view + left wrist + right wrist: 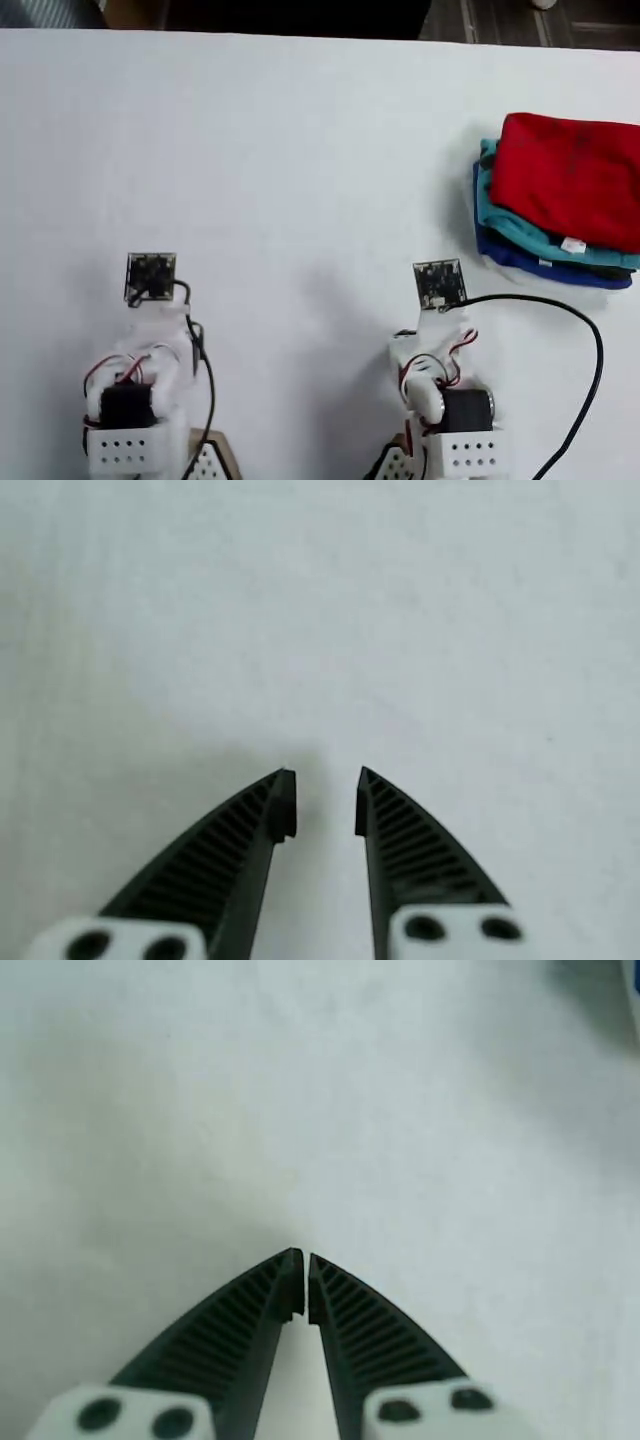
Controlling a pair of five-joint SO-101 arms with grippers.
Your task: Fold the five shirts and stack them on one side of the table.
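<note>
A stack of folded shirts (560,200) lies at the table's right edge, with a red shirt (568,175) on top, a teal one (505,222) under it and a blue one over a white one at the bottom. Both arms are drawn back at the near edge, away from the stack. The left arm (148,330) hangs over bare table, and my left gripper (322,800) is open a little with nothing between its fingers. The right arm (440,340) sits left of the stack and nearer the front edge. My right gripper (305,1285) is shut and empty, its tips almost touching.
The white table (280,160) stretches bare across the middle and left. A black cable (585,340) loops from the right arm toward the front right edge. A blue edge of the stack (632,985) shows in a corner of the right wrist view.
</note>
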